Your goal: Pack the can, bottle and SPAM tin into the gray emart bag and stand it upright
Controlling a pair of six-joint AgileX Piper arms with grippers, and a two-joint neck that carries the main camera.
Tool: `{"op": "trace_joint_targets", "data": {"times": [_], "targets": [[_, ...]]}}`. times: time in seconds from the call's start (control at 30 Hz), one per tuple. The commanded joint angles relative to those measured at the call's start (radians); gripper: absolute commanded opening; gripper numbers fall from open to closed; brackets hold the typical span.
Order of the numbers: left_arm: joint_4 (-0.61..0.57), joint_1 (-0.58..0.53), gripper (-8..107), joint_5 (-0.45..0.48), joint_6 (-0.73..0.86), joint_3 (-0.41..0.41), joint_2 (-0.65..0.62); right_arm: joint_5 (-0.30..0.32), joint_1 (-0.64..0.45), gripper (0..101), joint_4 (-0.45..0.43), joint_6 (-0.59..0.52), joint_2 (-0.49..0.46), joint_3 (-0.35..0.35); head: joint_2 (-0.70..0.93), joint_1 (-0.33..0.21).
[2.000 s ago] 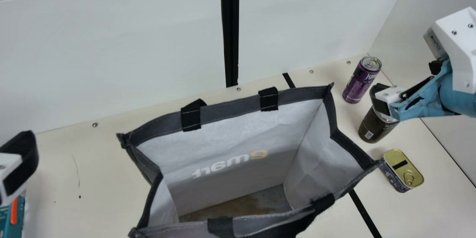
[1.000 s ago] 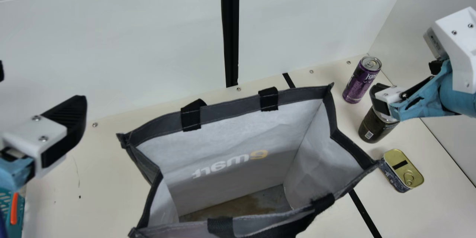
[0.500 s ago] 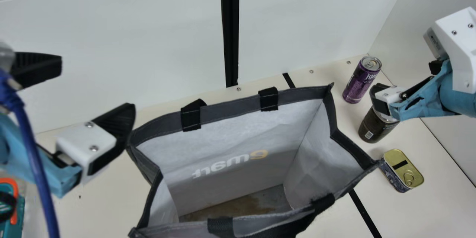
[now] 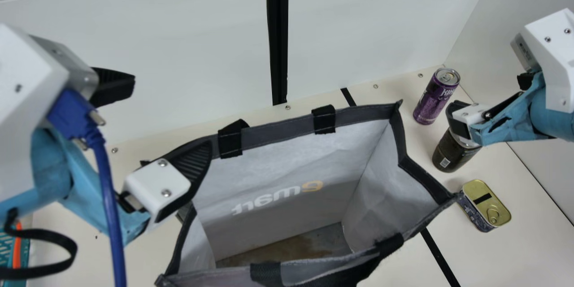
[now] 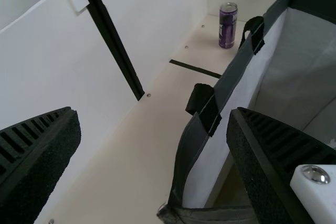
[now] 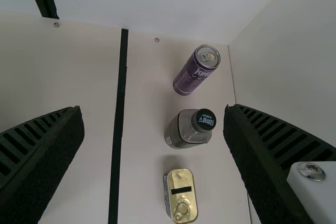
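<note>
The smooth cream table [image 4: 529,242] bears the open, boxy gray fabric emart bag [image 4: 278,152], upright with black handles. Beside it stand a tall purple metal can [image 4: 435,98] and a dark, black-capped bottle [image 4: 453,154] — then a rectangular gold-lidded SPAM tin [image 4: 486,208] (ring-pull up), the bottle between the two. A straight black strip [image 4: 441,260] crosses the tabletop — partly hidden by the bag.

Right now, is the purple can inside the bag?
No, the purple can stands on the table, outside the open gray bag.
</note>
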Motion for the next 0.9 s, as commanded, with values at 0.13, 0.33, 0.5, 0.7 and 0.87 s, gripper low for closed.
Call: {"op": "trace_joint_targets", "data": {"times": [0.13,0.33,0.5,0.7,0.87], "targets": [[-0.016,-0.040,90,0.001,0.013,0.018,0.010,0.000,0.000,95,0.000,0.000,0.000,0.000,-0.001,-0.023],[-0.012,-0.085,90,0.001,0.030,0.032,0.021,0.000,0.000,95,0.000,0.000,0.000,0.000,-0.001,-0.023],[-0.001,-0.121,90,0.001,0.035,0.028,0.041,0.000,0.000,95,0.000,0.000,0.000,0.000,-0.001,-0.023],[0.018,-0.156,90,0.001,0.041,0.009,0.071,0.000,0.000,95,0.000,0.000,0.000,0.000,-0.001,-0.023],[0.039,-0.174,90,0.001,0.045,-0.016,0.104,0.000,0.000,95,0.000,0.000,0.000,0.000,-0.001,-0.023]]}}
